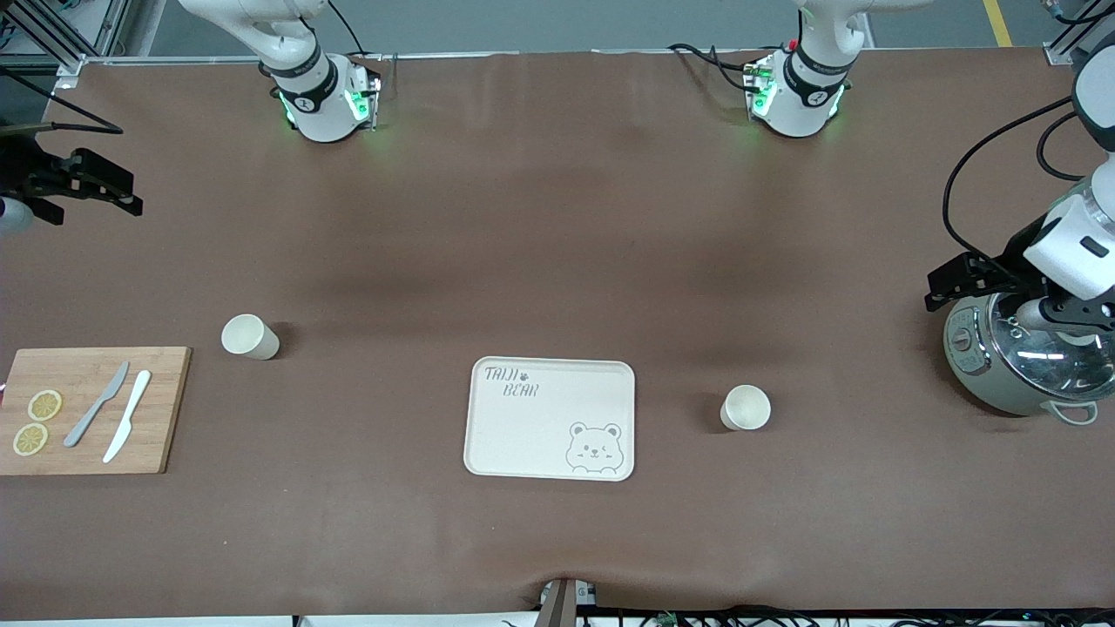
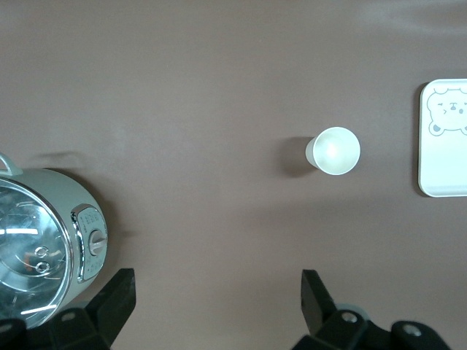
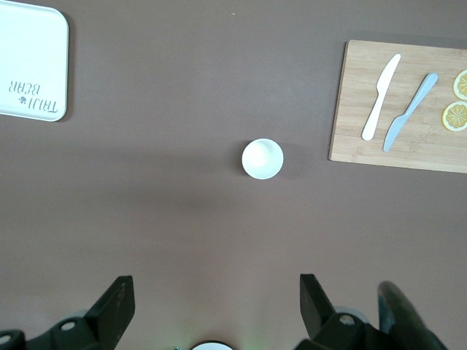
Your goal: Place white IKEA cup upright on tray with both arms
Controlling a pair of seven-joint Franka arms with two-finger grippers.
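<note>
The cream tray (image 1: 550, 418) with the bear face lies flat in the middle of the table. One white cup (image 1: 746, 407) stands mouth up beside it toward the left arm's end, also seen as the cup (image 2: 333, 150) in the left wrist view. Another white cup (image 1: 250, 337) stands mouth up toward the right arm's end, the cup (image 3: 263, 158) in the right wrist view. My left gripper (image 1: 945, 287) hangs open over the pot's edge, apart from its cup. My right gripper (image 1: 131, 196) hangs open over the table's right-arm end. Both grippers (image 2: 217, 288) (image 3: 217, 292) hold nothing.
A grey-green pot with a glass lid (image 1: 1019, 357) stands at the left arm's end. A wooden cutting board (image 1: 87, 409) at the right arm's end carries two knives (image 1: 113, 414) and two lemon slices (image 1: 37, 422). Cables run along the table's front edge.
</note>
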